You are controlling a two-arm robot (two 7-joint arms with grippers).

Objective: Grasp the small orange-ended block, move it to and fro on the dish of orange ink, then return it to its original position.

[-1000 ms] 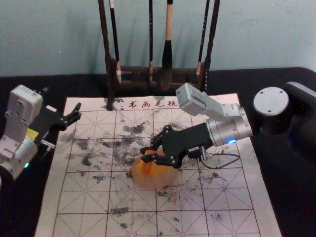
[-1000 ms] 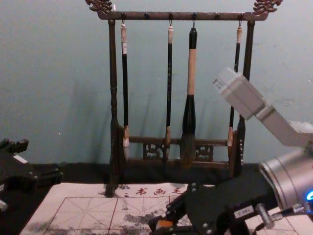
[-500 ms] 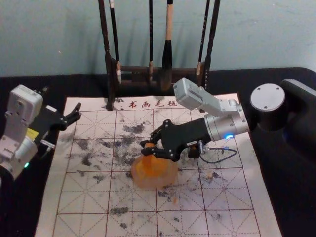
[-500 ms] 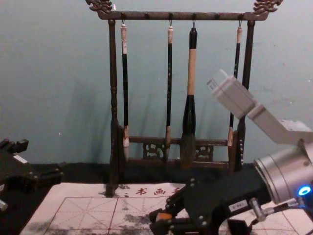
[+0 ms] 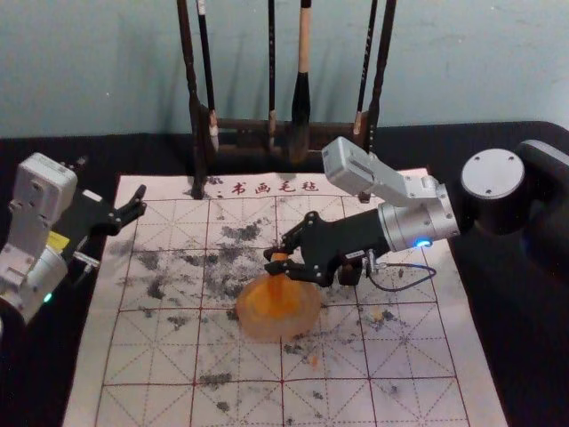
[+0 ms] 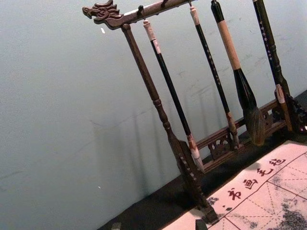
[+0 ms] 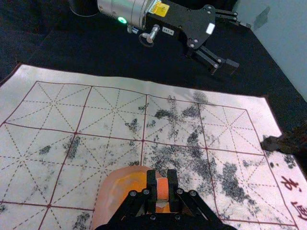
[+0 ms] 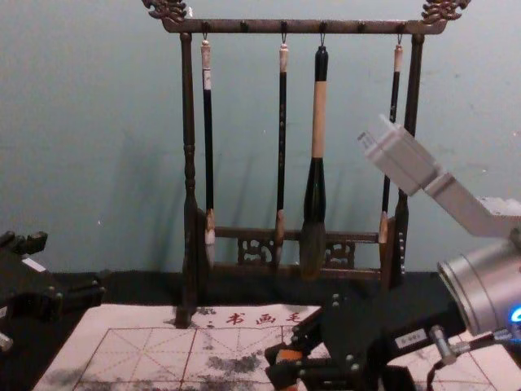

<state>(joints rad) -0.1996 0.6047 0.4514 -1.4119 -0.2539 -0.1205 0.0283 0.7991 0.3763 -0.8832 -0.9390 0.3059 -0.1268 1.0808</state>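
I've got the block [image 5: 279, 275] pinched in my right gripper [image 5: 272, 261], right over the dish [image 5: 305, 322], can't tell if they're touching. Left gripper [image 5: 141, 202] sits well left of the dish, fingers spread.

Brushes [image 8: 317, 122] on rack [image 8: 260, 27], rack behind dish [image 5: 250, 320], dish on mat [image 5: 164, 360], block [image 7: 162, 188] in right pincer [image 5: 274, 261] over dish

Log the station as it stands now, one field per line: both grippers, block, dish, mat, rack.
right gripper: shut on the block, above the dish
block: orange, between the right gripper's fingers
dish of orange ink: on the mat
block touching ink: cannot tell
left gripper: idle, open, by the mat's far left corner
calligraphy mat: gridded, dark smudges
rack: behind the mat, four brushes hanging
block returned: not yet
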